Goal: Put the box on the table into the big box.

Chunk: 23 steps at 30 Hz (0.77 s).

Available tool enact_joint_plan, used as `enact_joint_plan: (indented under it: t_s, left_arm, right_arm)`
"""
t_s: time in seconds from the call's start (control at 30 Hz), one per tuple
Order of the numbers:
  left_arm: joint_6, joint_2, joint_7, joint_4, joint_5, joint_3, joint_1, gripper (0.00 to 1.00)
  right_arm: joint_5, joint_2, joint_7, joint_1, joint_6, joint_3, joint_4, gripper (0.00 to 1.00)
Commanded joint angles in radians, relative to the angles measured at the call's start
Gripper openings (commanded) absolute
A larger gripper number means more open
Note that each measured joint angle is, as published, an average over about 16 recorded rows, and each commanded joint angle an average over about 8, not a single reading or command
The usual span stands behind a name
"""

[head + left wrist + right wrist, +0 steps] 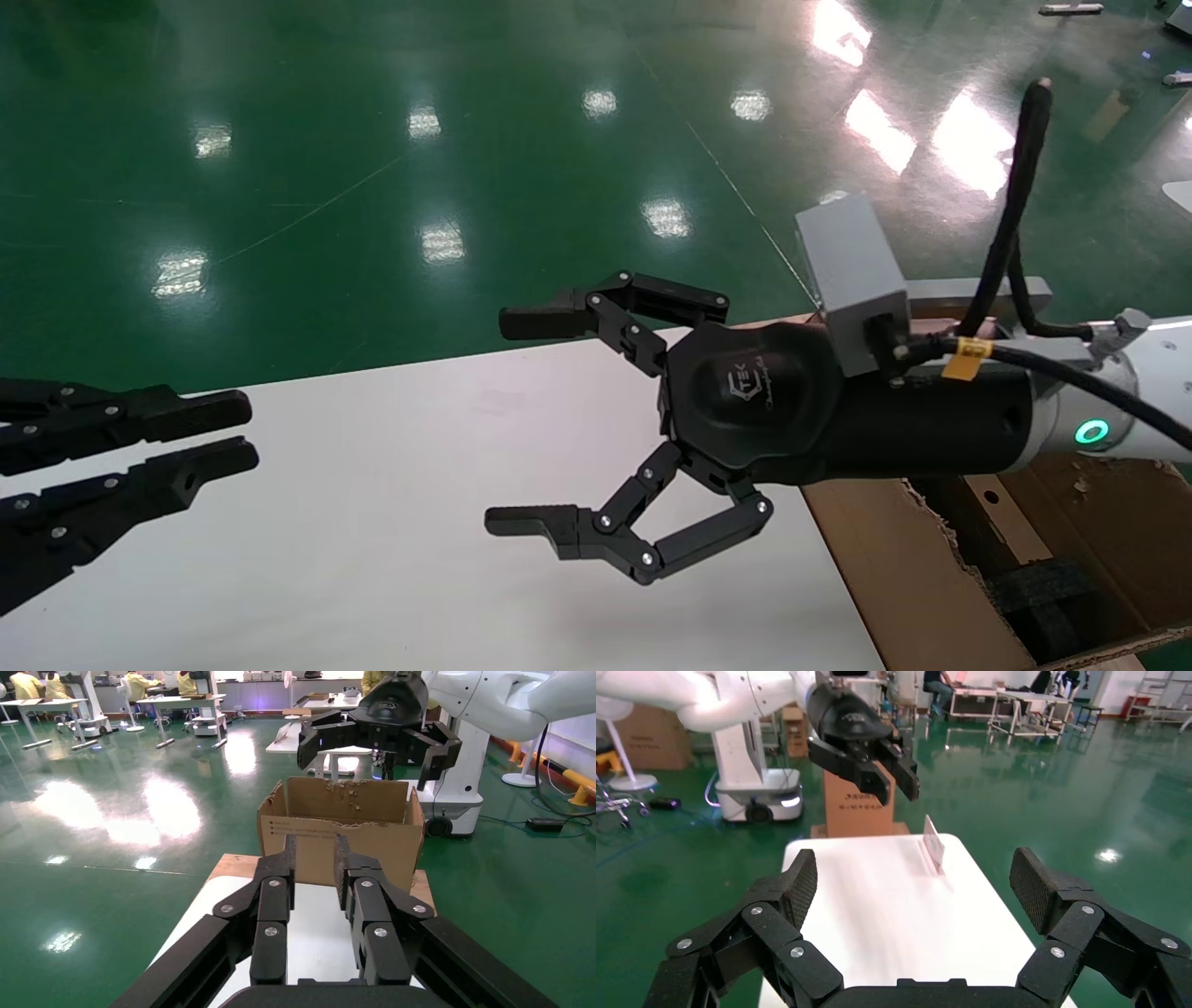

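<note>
Right pincer [521,421] spread beside big box [931,578].

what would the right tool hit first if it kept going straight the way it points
Probably the left tool, which faces the open right tool above the white smooth table; nothing else shows between them, though depth is unclear.

Glossy green floor [372,140] — distant workbenches [42,702], white card [933,843]

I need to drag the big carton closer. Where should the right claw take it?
Probably the upright flap of the big carton, from above: thin board fits the open right claw; the body looks too wide.
</note>
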Motion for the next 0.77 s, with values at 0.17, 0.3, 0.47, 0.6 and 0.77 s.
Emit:
enact_joint_plan:
  t_s: [0.17,0.3,0.47,0.6,0.77]
  left_arm:
    - [0.000,0.000,0.000,0.000,0.000,0.000,0.000,1.00]
    - [0.000,0.000,0.000,0.000,0.000,0.000,0.000,1.00]
    - [0.000,0.000,0.000,0.000,0.000,0.000,0.000,1.00]
    - [0.000,0.000,0.000,0.000,0.000,0.000,0.000,1.00]
    - [0.000,0.000,0.000,0.000,0.000,0.000,0.000,1.00]
  right_arm:
    - [-0.055,-0.015,0.031,-0.025,-0.010,0.077,0.027,1.00]
    - [-0.046,-0.012,0.026,-0.021,-0.009,0.062,0.023,1.00]
    - [-0.034,-0.009,0.022,-0.016,-0.007,0.047,0.017,1.00]
    - [-0.028,-0.008,0.020,-0.013,-0.005,0.038,0.014,1.00]
    - [-0.024,-0.007,0.018,-0.011,-0.005,0.032,0.012,1.00]
